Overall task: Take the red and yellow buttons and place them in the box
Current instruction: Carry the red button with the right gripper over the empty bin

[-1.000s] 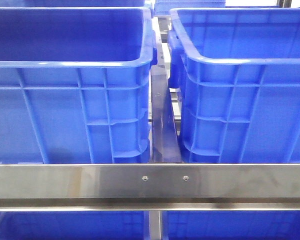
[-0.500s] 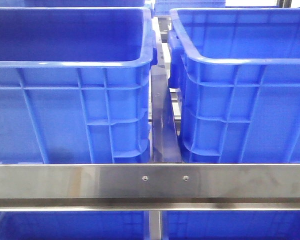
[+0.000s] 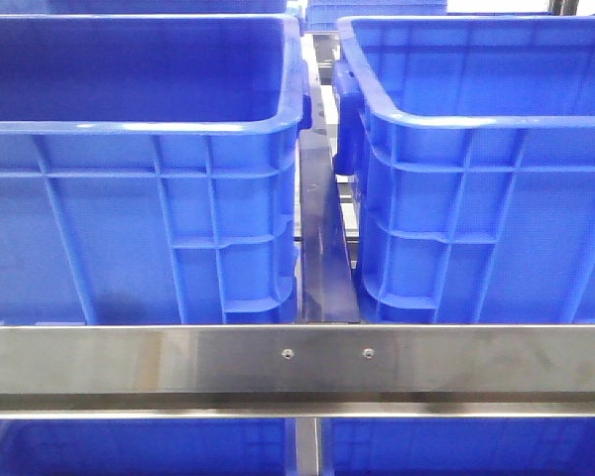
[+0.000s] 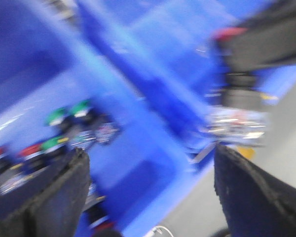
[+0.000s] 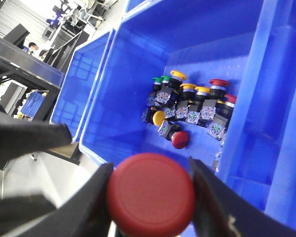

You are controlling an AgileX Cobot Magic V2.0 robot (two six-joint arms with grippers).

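Setting: two blue crates (image 3: 139, 129) behind a steel rail (image 3: 297, 362); no arms in your front view.
Right gripper (image 5: 150, 195): fingers clamped on a red button (image 5: 151, 194) above the box (image 5: 138, 84).
Handling: likely light, rigid, slick; hold the cap rim.
Left gripper (image 4: 148, 192): fingers apart, view blurred.
Only wrist views: button pile (image 5: 190, 111).

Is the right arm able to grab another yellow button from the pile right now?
Probably not yet. The right gripper is already shut on a red button, so its jaws are full. The yellow button lies uncovered in the blue crate below.
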